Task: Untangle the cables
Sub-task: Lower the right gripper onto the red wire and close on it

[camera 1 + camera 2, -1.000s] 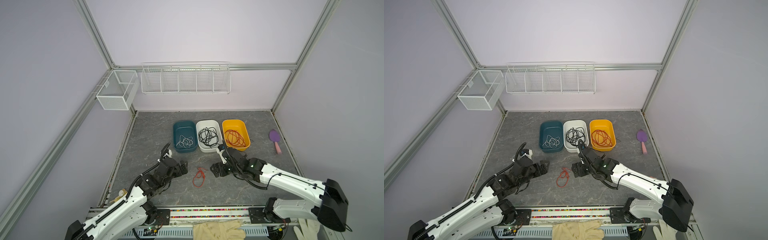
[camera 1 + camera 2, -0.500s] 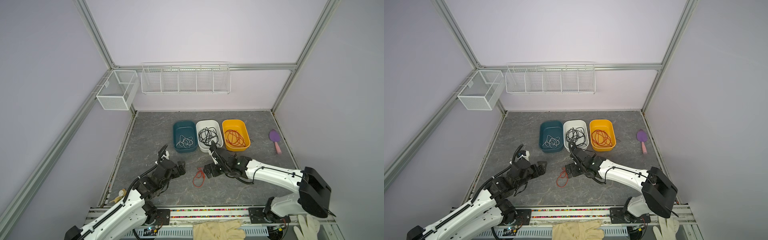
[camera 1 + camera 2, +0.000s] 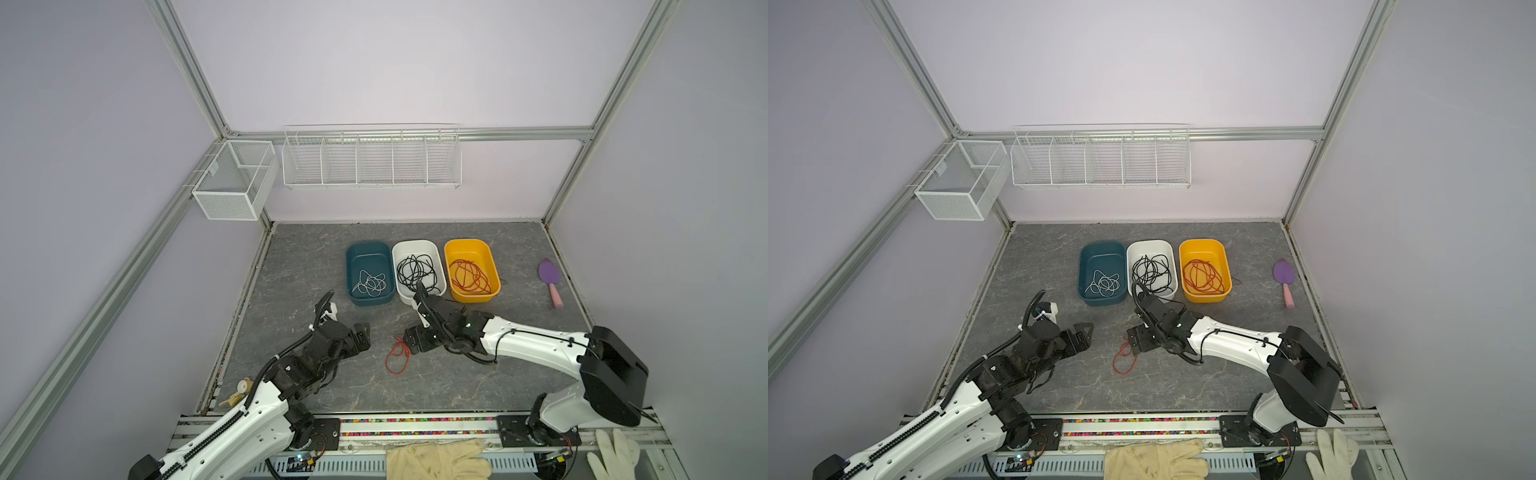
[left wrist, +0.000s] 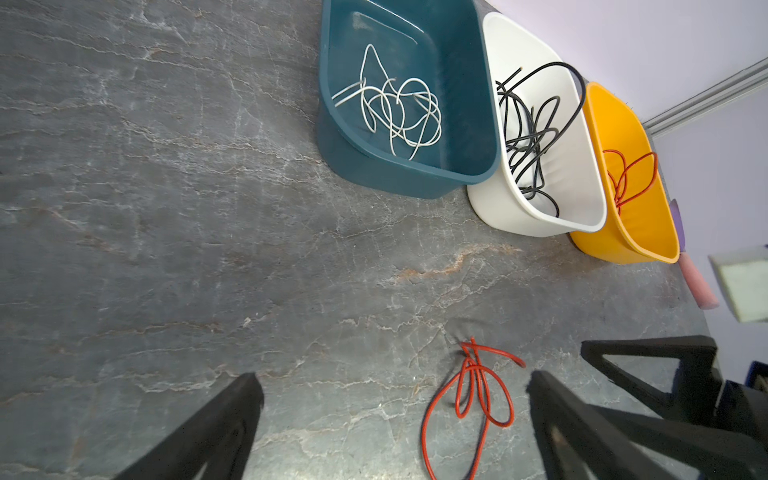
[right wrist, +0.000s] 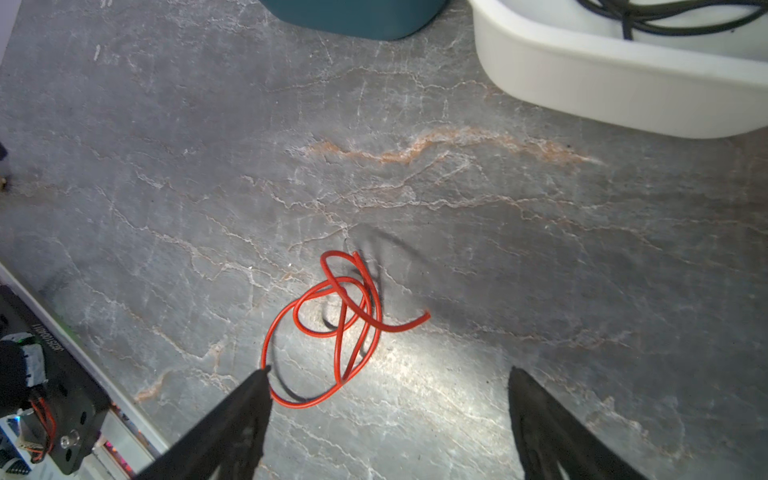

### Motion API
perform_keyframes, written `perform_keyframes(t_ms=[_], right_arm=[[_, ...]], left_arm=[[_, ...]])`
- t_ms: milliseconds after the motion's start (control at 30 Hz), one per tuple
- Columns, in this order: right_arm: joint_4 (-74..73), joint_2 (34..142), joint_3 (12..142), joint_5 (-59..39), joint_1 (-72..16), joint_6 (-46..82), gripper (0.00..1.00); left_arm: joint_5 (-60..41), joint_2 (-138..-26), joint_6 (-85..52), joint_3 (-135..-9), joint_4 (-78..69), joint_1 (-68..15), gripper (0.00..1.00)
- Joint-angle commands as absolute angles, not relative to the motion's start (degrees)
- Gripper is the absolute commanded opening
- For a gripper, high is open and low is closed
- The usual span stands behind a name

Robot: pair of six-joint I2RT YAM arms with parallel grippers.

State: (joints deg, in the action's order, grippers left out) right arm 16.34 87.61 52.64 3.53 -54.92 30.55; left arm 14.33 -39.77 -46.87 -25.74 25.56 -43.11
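Observation:
One loose red-orange cable (image 3: 397,358) (image 3: 1124,358) lies looped on the grey table between my two grippers. My right gripper (image 3: 415,340) (image 5: 388,372) hangs open just over the cable's right end, with one fingertip (image 5: 259,378) at the loop's edge (image 5: 332,328). My left gripper (image 3: 360,333) (image 4: 392,380) is open and holds nothing. It sits a little to the left of the cable (image 4: 473,386). Further back, white cables (image 3: 370,284) lie in a teal bin (image 3: 370,253), black cables (image 3: 417,272) in a white bin (image 3: 415,247), and red-orange cables (image 3: 469,276) in a yellow bin (image 3: 467,247).
A purple and pink brush (image 3: 550,280) lies at the table's right. Two white wire baskets (image 3: 372,156) hang on the back and left walls. Gloves (image 3: 436,459) rest on the front rail. A small wooden piece (image 3: 239,390) sits at the front left edge.
My right gripper has slid left to the loose red-orange cable as its arm folded in. The left gripper has barely moved. The cable lies where it was.

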Motion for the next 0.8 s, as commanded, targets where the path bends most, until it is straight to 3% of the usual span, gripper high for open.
perform_keyframes(t_ms=[0,333,767], right_arm=[[13.8,89.2,53.7,1.7,-55.55,30.01,0.88],[14.59,95.16,57.14,5.27,-55.97,23.71,0.86],[13.62,100.99,60.49,3.91,-55.82,20.93,0.51]], left_arm=[[14.96,-39.2,-47.79,-24.49,25.53,-42.8,1.0],[12.29,-40.92,-48.0,-22.86,21.65,-42.76,1.0],[6.6,-47.37,-48.75,-19.52,14.39,-42.79,1.0]])
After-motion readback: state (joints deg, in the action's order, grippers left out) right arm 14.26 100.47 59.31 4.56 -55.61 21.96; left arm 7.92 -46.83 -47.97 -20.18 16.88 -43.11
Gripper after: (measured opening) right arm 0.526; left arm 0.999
